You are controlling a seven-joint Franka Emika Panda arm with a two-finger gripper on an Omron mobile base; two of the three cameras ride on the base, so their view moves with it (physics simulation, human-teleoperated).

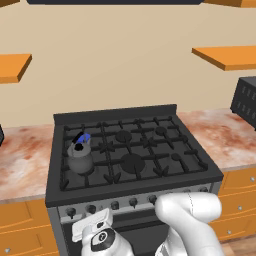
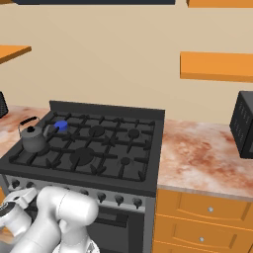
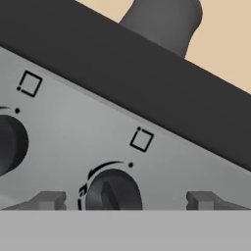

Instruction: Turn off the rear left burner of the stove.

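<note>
A: The gripper (image 3: 125, 200) is right up at the stove's silver control strip (image 3: 73, 127), its two dark finger tips (image 3: 48, 200) spread wide, one on either side of a round black knob (image 3: 112, 192). Nothing is pinched; the pads stand clear of the knob on both flanks.

B: So the jaws bracket it without touching. The white hand (image 1: 95, 231) sits low in front of the knob row, towards its left end.

A: A second knob (image 3: 10, 143) shows further along the strip, each with a little square marking (image 3: 141, 139) above it. Which one governs which burner can't be read from those marks.

B: And the task's thing, the rear left burner (image 2: 61, 125), sits at the stove's (image 1: 132, 150) back left corner, a blue flame showing on it just behind the grey kettle (image 1: 80, 156).

A: That flame says the job looks undone. Reaching appears finished; closing on the knob and twisting it remain.

B: Textures: matte black cast-iron grates (image 1: 150, 145), brushed silver panel, smooth round knobs with a raised bar. Mottled reddish stone counter (image 1: 225, 135) on either side, orange cabinets (image 2: 207, 217) below.
</note>
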